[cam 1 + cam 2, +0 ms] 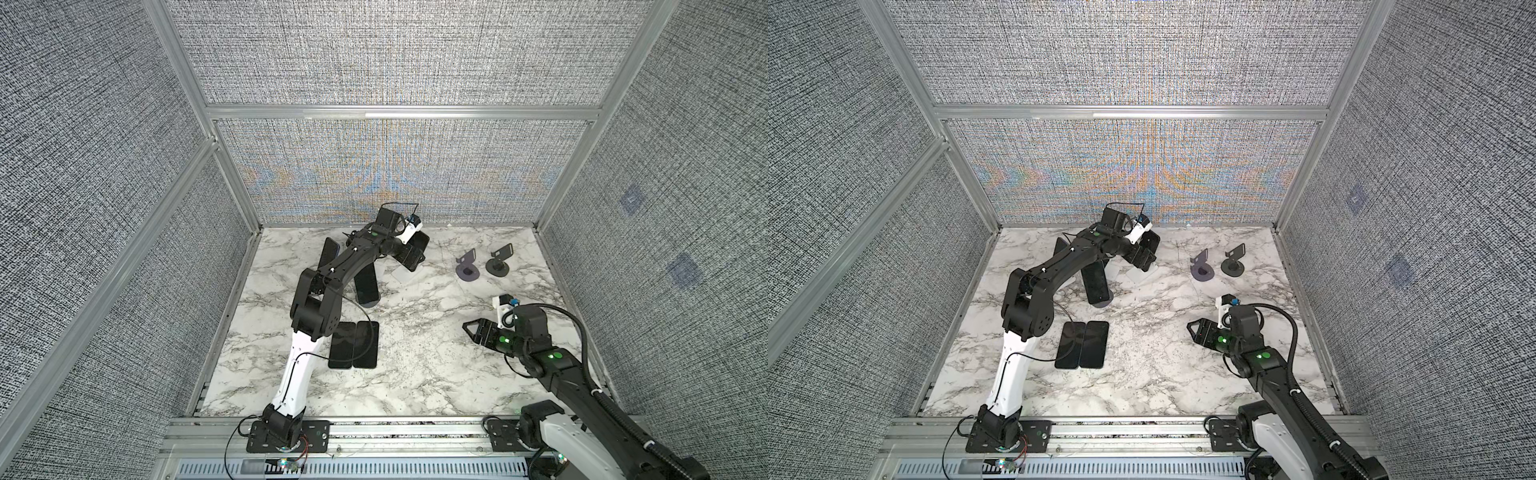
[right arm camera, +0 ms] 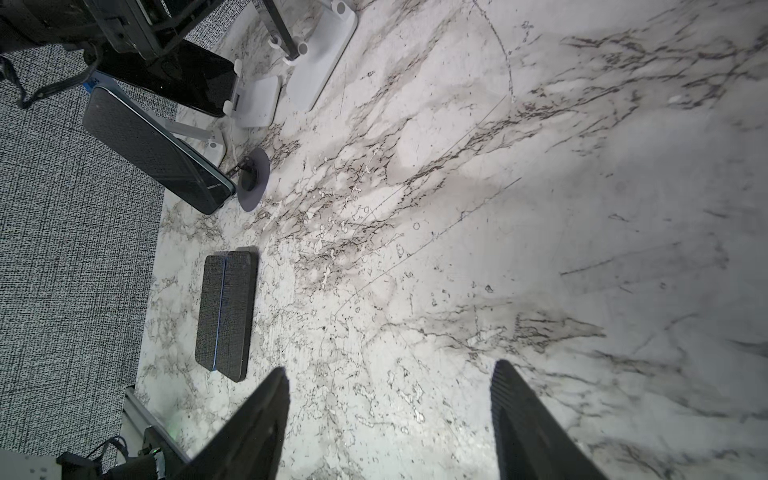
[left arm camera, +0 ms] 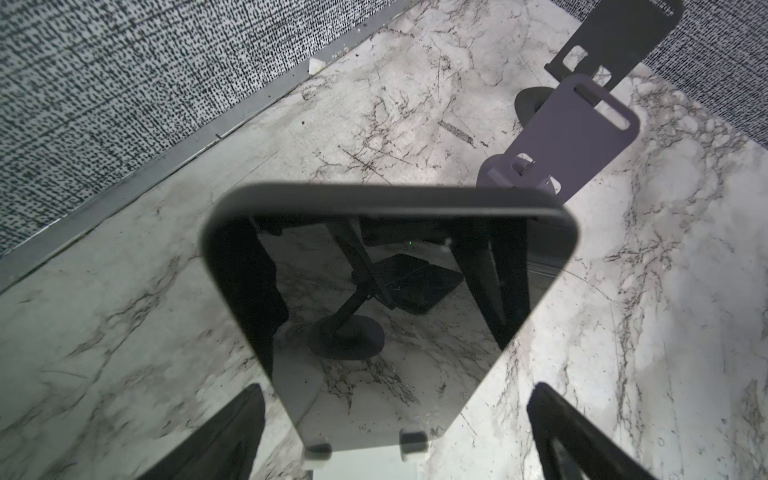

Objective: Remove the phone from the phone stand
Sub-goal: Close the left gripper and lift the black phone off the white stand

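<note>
The robot's left gripper [image 3: 397, 390] hovered spread wide over the phone [image 3: 386, 291], one finger on either side of its long edges and neither seen to touch it. The phone leaned face-up in the white phone stand [image 3: 365, 467], its lower edge caught behind the two small lips at the stand's front. The step in hand appeared to be the approach before the grasp, with the removal not yet begun. The right gripper [image 2: 390, 370] hung partly open and empty above bare tabletop [image 2: 540, 208], well apart from the phone stand. Two dark stands [image 1: 467, 268] stood vacant on the right arm's side of the phone stand. Two phones [image 1: 353, 345] lay flat and touching, nearer the robot's base than the phone stand. The next move would likely call for the left gripper to settle lower and close squarely on the phone's side edges. It would then have to lift the phone up and over the lips rather than straight back, since the light-looking phone stand could otherwise tip or be dragged along. The glossy glass might also slip in a shallow pinch.
</note>
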